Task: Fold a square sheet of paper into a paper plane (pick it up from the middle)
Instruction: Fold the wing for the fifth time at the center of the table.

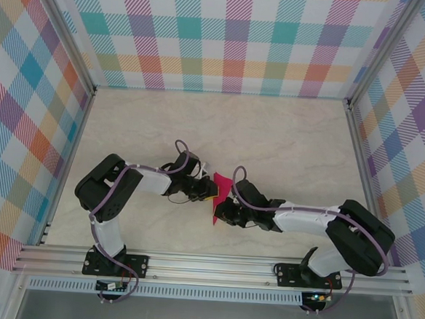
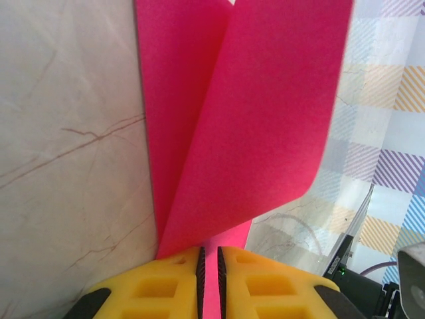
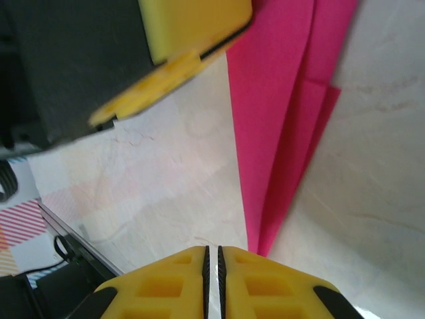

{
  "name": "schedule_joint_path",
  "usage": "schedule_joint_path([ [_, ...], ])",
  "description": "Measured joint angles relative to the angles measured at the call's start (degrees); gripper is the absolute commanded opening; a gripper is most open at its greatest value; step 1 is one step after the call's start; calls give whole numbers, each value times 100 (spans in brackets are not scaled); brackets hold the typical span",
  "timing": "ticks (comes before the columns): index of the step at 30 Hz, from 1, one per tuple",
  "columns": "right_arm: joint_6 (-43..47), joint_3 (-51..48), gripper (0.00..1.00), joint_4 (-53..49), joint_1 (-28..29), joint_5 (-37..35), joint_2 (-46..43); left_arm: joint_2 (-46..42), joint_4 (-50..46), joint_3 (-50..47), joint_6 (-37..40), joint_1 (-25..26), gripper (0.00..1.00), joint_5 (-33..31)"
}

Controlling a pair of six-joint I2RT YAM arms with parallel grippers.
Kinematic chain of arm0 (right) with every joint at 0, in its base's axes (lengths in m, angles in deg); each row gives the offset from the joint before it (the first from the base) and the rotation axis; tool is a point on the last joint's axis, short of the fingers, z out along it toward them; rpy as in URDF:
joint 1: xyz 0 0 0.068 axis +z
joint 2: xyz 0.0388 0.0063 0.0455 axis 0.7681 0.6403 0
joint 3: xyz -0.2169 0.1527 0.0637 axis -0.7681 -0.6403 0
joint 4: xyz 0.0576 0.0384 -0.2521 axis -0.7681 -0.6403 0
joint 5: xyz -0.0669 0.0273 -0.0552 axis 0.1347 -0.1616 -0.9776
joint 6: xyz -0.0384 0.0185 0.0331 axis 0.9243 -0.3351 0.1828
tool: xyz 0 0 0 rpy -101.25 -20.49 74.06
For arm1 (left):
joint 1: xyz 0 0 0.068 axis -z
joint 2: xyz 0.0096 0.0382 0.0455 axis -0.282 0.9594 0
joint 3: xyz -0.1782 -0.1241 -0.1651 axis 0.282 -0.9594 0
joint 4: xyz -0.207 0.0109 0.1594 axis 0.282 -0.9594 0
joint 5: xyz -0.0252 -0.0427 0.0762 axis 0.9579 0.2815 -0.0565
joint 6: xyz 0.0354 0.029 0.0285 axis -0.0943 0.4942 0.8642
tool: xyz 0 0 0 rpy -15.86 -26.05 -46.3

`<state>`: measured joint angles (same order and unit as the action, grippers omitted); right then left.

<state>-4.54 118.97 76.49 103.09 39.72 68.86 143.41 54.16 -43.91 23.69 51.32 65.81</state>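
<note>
Left wrist view gives the gripper: my left gripper (image 2: 209, 258) is slightly open over the pink paper (image 2: 265, 119), a strip of it running down between the yellow fingers (image 2: 265, 292). Two folded flaps fan upward from there, over the marble table (image 2: 66, 133).

Right wrist view: my right gripper (image 3: 212, 256) is pinched almost together, just a pale sliver between the jaws and no pink in it. The paper's pointed end sits just beside the right-hand finger.

Top view gives the pose. My left arm (image 1: 123, 186) and right arm (image 1: 317, 221) have their elbows out to the sides. Both forearms are turned inward, wrists meeting mid-table with the paper between them.
</note>
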Motion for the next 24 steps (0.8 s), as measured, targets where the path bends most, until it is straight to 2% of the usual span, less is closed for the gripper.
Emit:
schedule_joint_path([
  [7, -249, 0, 14, 660, -151, -9, 479, 0, 0, 2, -15, 0, 16, 0],
  [13, -317, 0, 11, 754, -197, 72, 935, -15, 0, 2, -17, 0, 17, 0],
  [17, -157, 37, 10, 645, -225, 136, 935, -59, -2, 9, -17, 0, 24, 7],
  [19, 7, 63, 10, 553, -256, 186, 925, -94, -39, 33, 2, 17, 31, -4],
  [24, 726, 140, 10, -2, -426, 485, 780, -201, -391, 205, 149, 149, 40, -98],
])
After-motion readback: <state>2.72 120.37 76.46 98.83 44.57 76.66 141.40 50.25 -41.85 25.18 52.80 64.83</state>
